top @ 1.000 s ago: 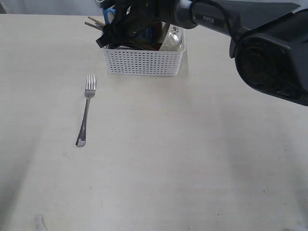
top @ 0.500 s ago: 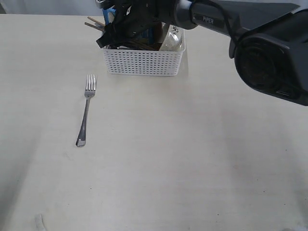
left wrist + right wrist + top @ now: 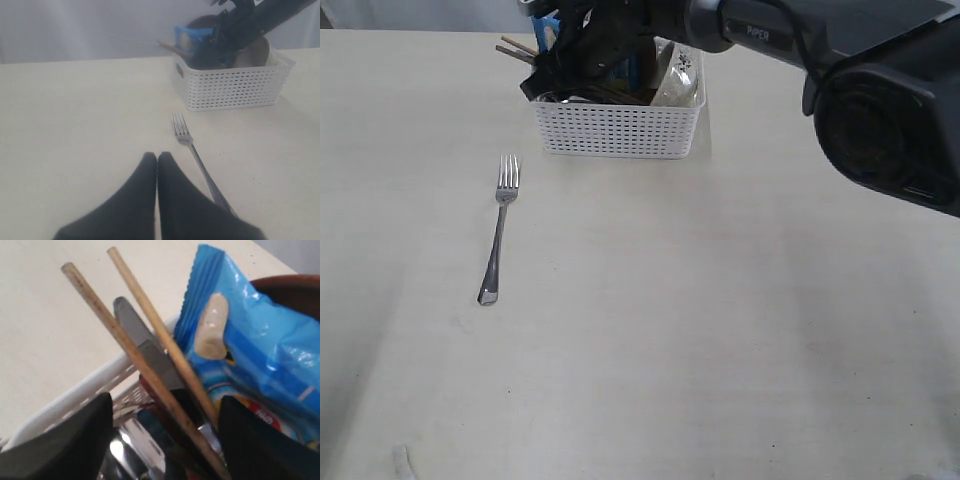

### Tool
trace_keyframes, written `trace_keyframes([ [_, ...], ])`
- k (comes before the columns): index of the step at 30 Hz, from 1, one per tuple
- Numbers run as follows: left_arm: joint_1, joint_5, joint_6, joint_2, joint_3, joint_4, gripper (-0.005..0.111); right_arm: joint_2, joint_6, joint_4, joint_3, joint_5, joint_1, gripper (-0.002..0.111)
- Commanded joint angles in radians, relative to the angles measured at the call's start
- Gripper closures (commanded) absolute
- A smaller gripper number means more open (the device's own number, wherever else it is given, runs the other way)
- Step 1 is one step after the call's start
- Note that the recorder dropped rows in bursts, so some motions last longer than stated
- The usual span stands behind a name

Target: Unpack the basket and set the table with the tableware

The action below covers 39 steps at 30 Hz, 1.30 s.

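The white basket (image 3: 618,128) stands at the far side of the table (image 3: 720,330). My right gripper (image 3: 556,72) hangs inside its left end, open. In the right wrist view its fingers (image 3: 75,440) stand wide on either side of two wooden chopsticks (image 3: 135,355) and a steel knife (image 3: 142,347), gripping neither. A shiny steel cup (image 3: 132,447) lies below them. A brown plate (image 3: 295,290) shows behind the chip bag. The steel fork (image 3: 498,230) lies on the table in front of the basket. My left gripper (image 3: 157,156) is shut and empty, held well above the table.
A blue chip bag (image 3: 255,335) leans in the basket against the chopsticks. The chopstick ends (image 3: 515,47) stick out past the basket's left rim. The right arm (image 3: 880,90) reaches across the upper right of the exterior view.
The right arm has edged slightly farther back over the basket's left end. The fork, the basket and the left gripper have not moved.
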Motion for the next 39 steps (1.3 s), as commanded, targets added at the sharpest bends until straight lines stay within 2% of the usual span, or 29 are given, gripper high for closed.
trace_keyframes([
  [1,-0.006,-0.002,-0.001,-0.003,0.003,0.005,0.107,-0.041,0.000,0.002,-0.004,0.112,0.003,0.040],
  [9,-0.006,-0.002,-0.003,-0.003,0.003,0.005,0.107,-0.072,0.055,-0.011,-0.040,0.258,0.060,0.041],
  [14,-0.006,-0.002,-0.003,-0.003,0.003,0.005,0.107,-0.078,0.083,-0.126,-0.040,0.268,0.102,0.060],
  [17,-0.006,-0.002,-0.003,-0.003,0.003,0.005,0.107,-0.099,0.133,-0.169,-0.040,0.277,0.107,0.061],
  [20,-0.006,-0.002,-0.003,-0.003,0.003,0.005,0.107,-0.162,0.169,-0.191,-0.040,0.375,0.097,0.064],
  [25,-0.006,-0.002,-0.003,-0.003,0.003,0.005,0.107,-0.212,-0.003,-0.187,-0.040,0.594,0.050,0.056],
  [30,-0.006,-0.002,-0.003,-0.003,0.003,0.005,0.107,-0.169,-0.032,-0.182,-0.040,0.600,-0.005,0.050],
  [39,-0.006,-0.002,-0.003,-0.003,0.003,0.005,0.107,-0.099,-0.081,-0.163,-0.040,0.598,-0.028,0.051],
])
